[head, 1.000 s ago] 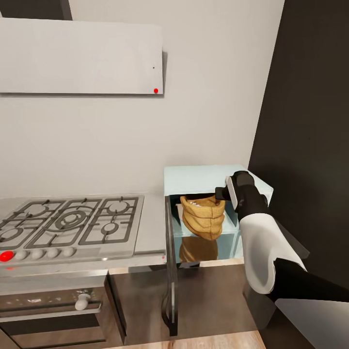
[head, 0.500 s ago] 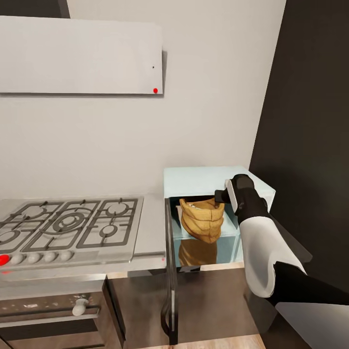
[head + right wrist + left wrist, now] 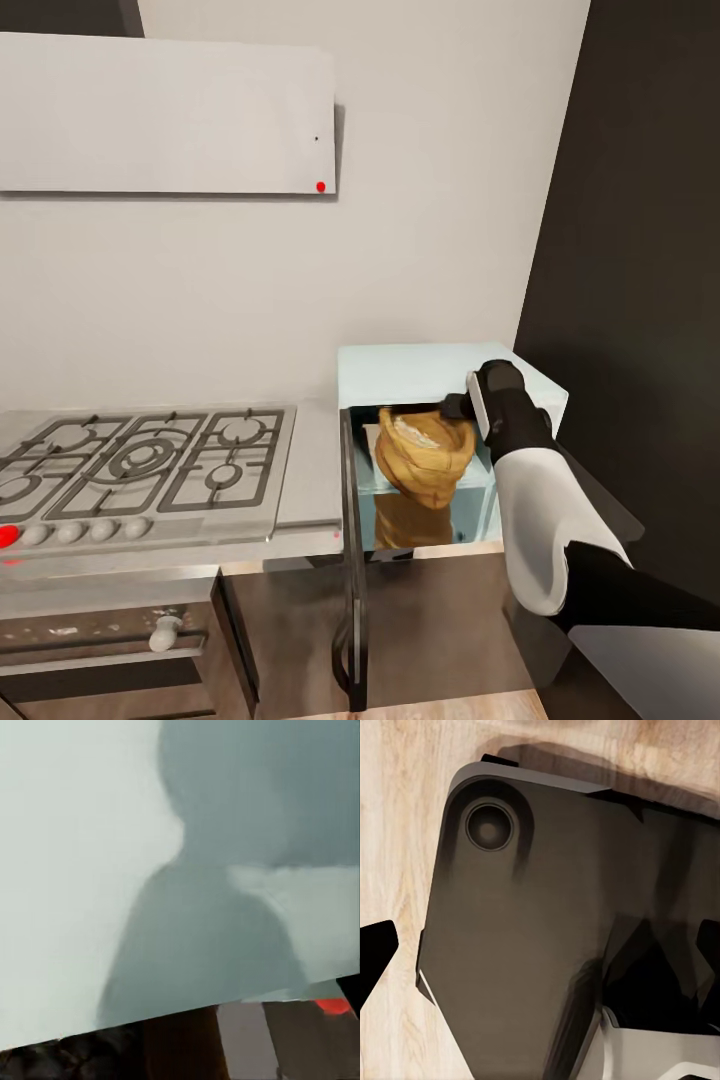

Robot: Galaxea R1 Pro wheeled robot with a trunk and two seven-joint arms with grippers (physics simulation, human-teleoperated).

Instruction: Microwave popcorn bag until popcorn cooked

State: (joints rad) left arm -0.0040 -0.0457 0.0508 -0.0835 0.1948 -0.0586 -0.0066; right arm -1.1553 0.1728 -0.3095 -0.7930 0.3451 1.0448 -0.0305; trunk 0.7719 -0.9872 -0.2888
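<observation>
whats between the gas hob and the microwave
In the head view, a bare strip of grey countertop separates the gas hob from the microwave, then the microwave's open door, seen edge-on.

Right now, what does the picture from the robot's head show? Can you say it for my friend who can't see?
The robot's right hand holds a tan popcorn bag tilted in the open mouth of a pale-blue microwave. The microwave's dark door hangs open toward the left. A gas hob sits on the grey countertop to the left, under a white hood.
</observation>
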